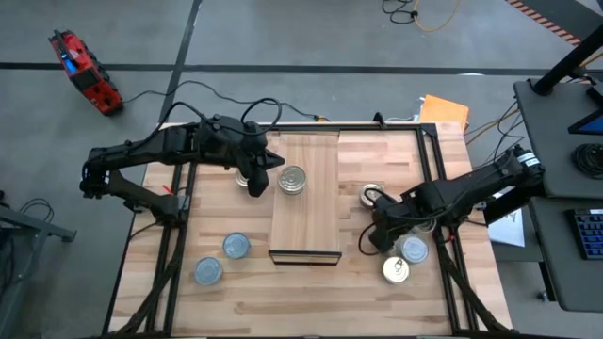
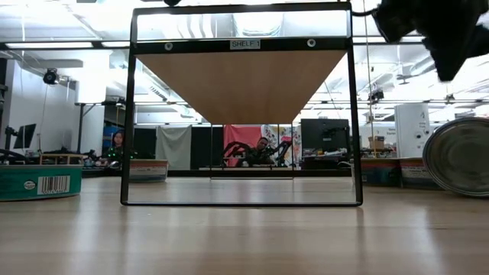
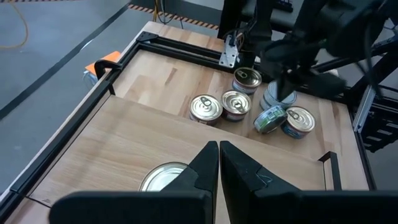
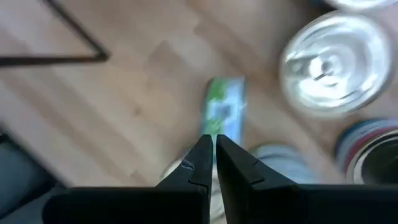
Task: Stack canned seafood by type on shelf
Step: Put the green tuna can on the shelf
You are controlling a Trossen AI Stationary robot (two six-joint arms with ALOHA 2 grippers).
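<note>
Tool point(image 3: 219, 163) closed; frame label point(image 2: 244, 44) reads "SHELF".

A small white label point(image 2: 244, 44) reading "SHELF" is sitting at twelve o'clock on the dark top bar of the shelf frame point(image 2: 130, 114), while a barcode on the teal tin point(image 2: 34, 183) is showing no readable digits.

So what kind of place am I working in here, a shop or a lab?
Most likely a robotics lab or workshop, not a shop. The table stands on bare grey flooring with loose cables, a desk with a keyboard sits beside it, and monitors fill the open room behind.
</note>
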